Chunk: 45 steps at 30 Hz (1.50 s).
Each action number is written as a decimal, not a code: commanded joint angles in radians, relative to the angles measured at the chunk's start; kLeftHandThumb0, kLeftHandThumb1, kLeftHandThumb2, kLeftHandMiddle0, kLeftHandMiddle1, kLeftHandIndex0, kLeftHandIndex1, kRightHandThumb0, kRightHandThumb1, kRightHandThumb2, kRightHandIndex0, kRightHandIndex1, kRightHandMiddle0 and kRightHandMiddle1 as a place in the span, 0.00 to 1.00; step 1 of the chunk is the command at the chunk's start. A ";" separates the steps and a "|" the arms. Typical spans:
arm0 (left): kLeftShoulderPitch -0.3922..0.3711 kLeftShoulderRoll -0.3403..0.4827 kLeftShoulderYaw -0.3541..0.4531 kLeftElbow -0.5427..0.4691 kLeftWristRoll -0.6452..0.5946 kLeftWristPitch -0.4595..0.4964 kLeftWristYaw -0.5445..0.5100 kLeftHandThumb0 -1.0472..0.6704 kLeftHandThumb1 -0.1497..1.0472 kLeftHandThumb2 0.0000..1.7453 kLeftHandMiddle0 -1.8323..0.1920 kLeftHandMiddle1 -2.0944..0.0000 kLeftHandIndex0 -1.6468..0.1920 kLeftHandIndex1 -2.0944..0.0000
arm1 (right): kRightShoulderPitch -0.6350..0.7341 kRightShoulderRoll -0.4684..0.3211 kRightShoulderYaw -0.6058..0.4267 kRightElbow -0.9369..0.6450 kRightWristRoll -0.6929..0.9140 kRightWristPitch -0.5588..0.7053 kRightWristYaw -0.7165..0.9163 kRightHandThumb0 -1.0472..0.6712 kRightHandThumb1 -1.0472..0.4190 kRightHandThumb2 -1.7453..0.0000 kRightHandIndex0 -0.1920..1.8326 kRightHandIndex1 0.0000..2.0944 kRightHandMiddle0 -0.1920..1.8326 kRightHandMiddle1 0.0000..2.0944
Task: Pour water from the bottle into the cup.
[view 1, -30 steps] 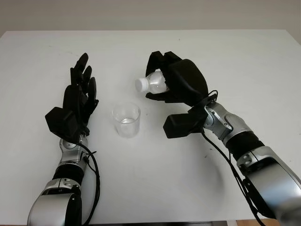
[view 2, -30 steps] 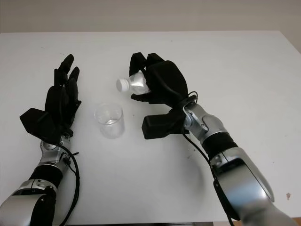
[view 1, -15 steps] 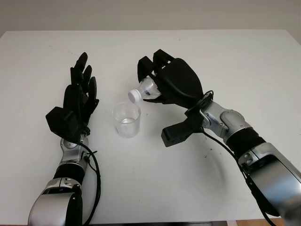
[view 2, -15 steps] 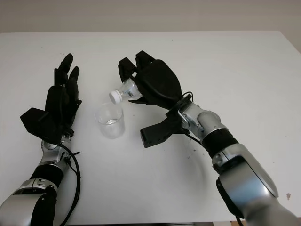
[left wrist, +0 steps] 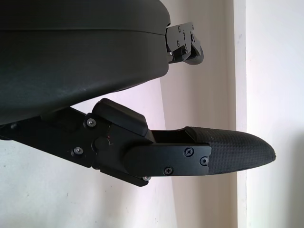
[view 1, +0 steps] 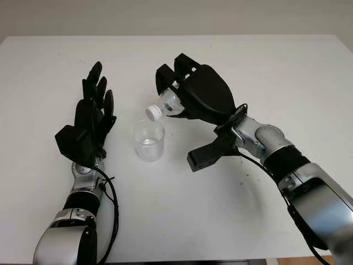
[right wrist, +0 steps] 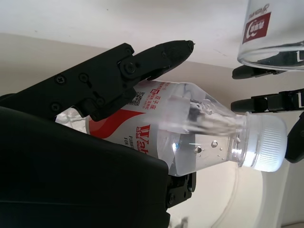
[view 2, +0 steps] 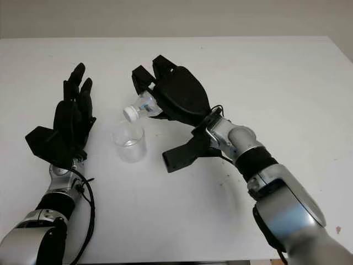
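A clear plastic cup (view 1: 148, 140) stands on the white table (view 1: 220, 221) with a little water at its bottom. My right hand (view 1: 198, 99) is shut on a small clear water bottle (view 1: 165, 104), tilted with its white cap (view 1: 153, 112) pointing down-left, just above the cup's far rim. The cap is on the bottle (right wrist: 199, 137), and the red-and-white label shows under the fingers (right wrist: 142, 61). My left hand (view 1: 91, 121) is open, held upright to the left of the cup and apart from it.
The table's far edge (view 1: 165, 36) runs along the back wall. A black camera block (view 1: 207, 155) hangs under the right wrist, just right of the cup.
My right hand has carried the bottle left and tilted it further, bringing the cap from right of the cup to just above its rim. The left hand has stayed put.
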 commanded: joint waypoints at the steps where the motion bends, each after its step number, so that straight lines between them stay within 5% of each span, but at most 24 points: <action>1: 0.049 -0.038 -0.003 0.029 -0.003 -0.009 0.002 0.00 1.00 0.29 1.00 0.79 1.00 0.74 | -0.038 -0.009 0.008 -0.007 -0.009 0.010 -0.015 0.33 0.00 0.88 0.66 1.00 0.45 1.00; 24: 0.042 -0.040 -0.001 0.040 -0.002 -0.014 0.013 0.00 1.00 0.29 1.00 0.78 1.00 0.72 | -0.088 -0.011 0.111 0.018 -0.160 0.155 -0.137 0.32 0.00 0.88 0.69 1.00 0.46 1.00; 40: 0.014 -0.022 0.000 0.058 -0.007 -0.013 -0.026 0.00 1.00 0.29 1.00 0.77 1.00 0.74 | -0.120 -0.007 0.138 0.055 -0.146 0.114 -0.185 0.31 0.00 0.90 0.68 1.00 0.48 1.00; 45: 0.010 -0.020 0.001 0.062 -0.006 -0.020 -0.029 0.00 1.00 0.29 1.00 0.78 1.00 0.74 | -0.095 0.007 0.076 0.062 0.007 0.015 -0.099 0.33 0.00 0.86 0.71 1.00 0.53 1.00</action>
